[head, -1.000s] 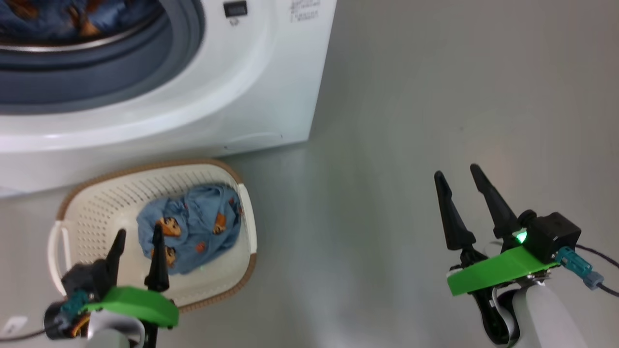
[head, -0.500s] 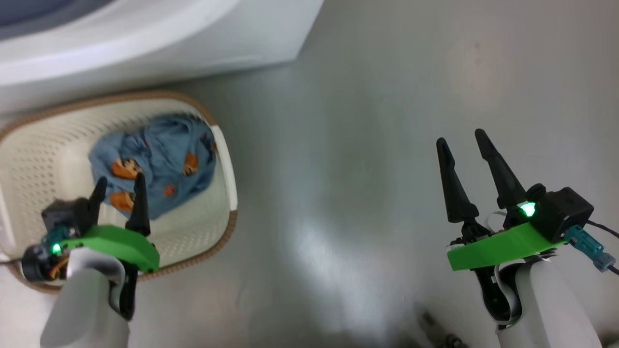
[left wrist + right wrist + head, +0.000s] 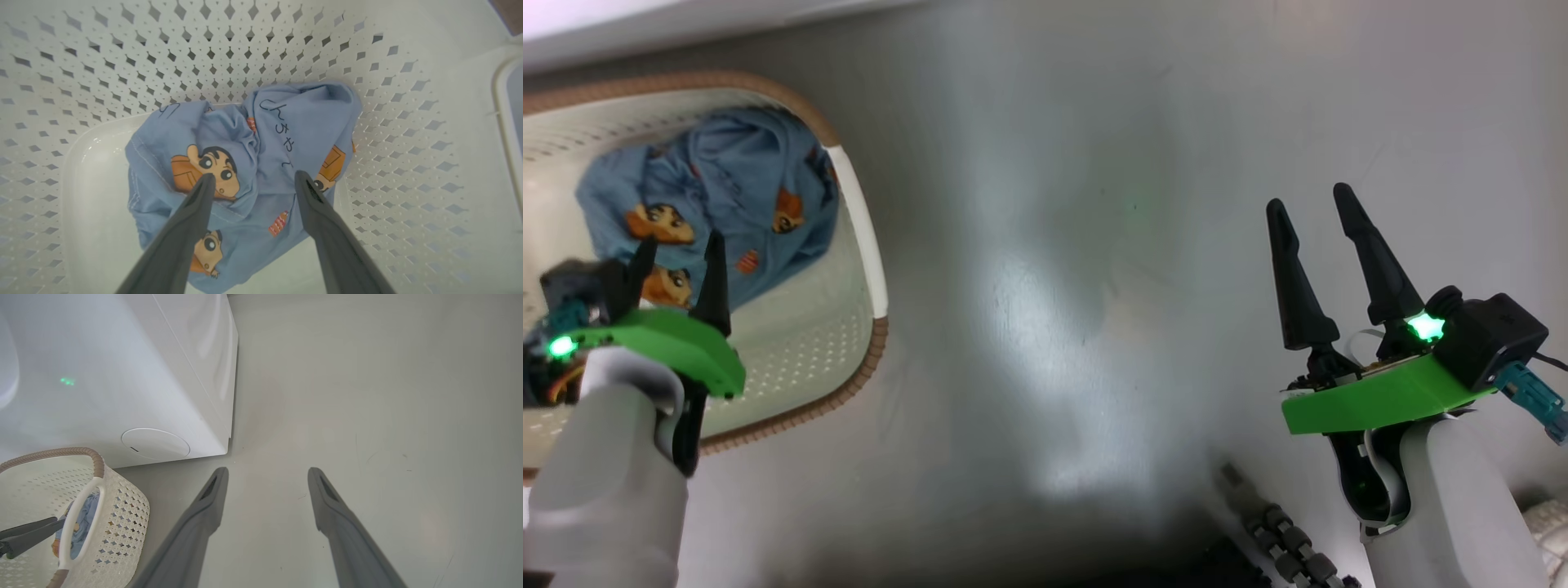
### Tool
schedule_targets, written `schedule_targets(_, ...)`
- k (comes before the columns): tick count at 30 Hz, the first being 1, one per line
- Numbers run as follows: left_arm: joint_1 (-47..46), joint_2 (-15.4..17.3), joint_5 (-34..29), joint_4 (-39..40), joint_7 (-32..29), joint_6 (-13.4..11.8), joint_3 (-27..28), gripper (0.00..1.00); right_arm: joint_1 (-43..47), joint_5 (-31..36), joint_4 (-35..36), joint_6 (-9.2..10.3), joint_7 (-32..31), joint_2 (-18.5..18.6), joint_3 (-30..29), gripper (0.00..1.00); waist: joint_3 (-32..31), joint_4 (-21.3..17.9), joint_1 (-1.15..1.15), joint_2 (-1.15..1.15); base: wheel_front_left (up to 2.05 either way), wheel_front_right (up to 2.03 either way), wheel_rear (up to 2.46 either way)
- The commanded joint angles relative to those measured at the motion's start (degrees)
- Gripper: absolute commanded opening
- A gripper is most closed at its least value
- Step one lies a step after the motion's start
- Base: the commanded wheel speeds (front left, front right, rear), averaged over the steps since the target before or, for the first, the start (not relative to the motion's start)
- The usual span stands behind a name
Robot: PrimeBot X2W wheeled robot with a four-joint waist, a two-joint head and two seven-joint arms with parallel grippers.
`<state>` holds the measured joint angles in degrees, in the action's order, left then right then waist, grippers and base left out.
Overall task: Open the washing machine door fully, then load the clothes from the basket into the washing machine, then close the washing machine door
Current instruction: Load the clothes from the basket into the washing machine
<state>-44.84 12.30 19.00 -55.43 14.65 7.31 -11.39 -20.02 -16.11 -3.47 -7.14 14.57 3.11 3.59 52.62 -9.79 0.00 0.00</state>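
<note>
The clothes point(image 3: 261, 139) are lying bunched below my left gripper point(image 3: 254, 174), fingers apart, and I am risking pinching only a loose fold.

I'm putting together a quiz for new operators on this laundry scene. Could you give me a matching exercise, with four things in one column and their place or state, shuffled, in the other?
Column one:
1. clothes
2. left gripper
3. right gripper
4. washing machine

Column two:
a. open, over bare floor
b. white, standing next to the basket
c. crumpled in the bottom of the basket
d. open, poised over the clothes

Right pairs: 1-c, 2-d, 3-a, 4-b.
</note>
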Motion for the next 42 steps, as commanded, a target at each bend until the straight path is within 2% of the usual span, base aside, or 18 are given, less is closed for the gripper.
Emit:
schedule_targets(1, 1.0, 1.9, 0.4, 0.0, 0.3, 0.2, 0.9, 1.0, 1.1, -0.5, 1.3, -0.35, 0.4, -0.2, 1.2, 1.0, 1.6, -0.5, 0.0, 0.0, 0.0, 0.0, 0.0)
schedule_targets(6, -2.2, 2.3, 1.9, -3.2, 0.3, 0.2, -1.0, 1.0, 1.3, -1.0, 1.5, -0.35, 0.4, -0.2, 1.3, 1.0, 3.3, -0.8, 0.0, 0.0, 0.0, 0.0, 0.0)
schedule_targets(13, -7.9, 4.6, 3.1, -7.8, 0.3, 0.2, -3.2, 1.0, 1.3, -1.8, 2.0, -0.35, 0.4, -0.2, 1.3, 1.0, 6.4, -1.4, 0.0, 0.0, 0.0, 0.0, 0.0)
schedule_targets(26, -14.8, 4.5, 3.7, -14.5, -3.2, 0.2, -8.9, 1.0, 3.8, -2.0, 2.0, -0.35, 0.4, -0.2, 0.8, 1.0, 7.2, -1.5, 0.0, 0.0, 0.0, 0.0, 0.0)
schedule_targets(27, -15.1, 4.4, 3.8, -15.0, -3.4, 0.2, -9.1, 0.73, 3.7, -2.0, 2.0, -0.35, 0.4, -0.2, 0.8, 1.0, 7.2, -1.6, 0.0, 0.0, 0.0, 0.0, 0.0)
schedule_targets(28, -15.3, 4.4, 3.8, -15.3, -3.5, 0.2, -9.3, 0.3, 3.7, -2.1, 1.9, -0.35, 0.4, -0.2, 0.7, 1.0, 7.2, -1.6, 0.0, 0.0, 0.0, 0.0, 0.0)
schedule_targets(29, -15.5, 4.3, 3.9, -15.7, -3.6, 0.2, -9.2, 0.0, 3.6, -2.1, 2.0, -0.35, 0.4, -0.2, 0.7, 1.0, 7.1, -1.6, 0.0, 0.0, 0.0, 0.0, 0.0)
schedule_targets(42, -13.1, 4.4, 5.0, -15.6, 0.0, -0.2, -8.8, 0.0, 0.6, -2.4, 1.9, -0.35, 0.4, -0.2, 0.7, 1.0, 4.1, -1.2, 0.0, 0.0, 0.0, 0.0, 0.0)
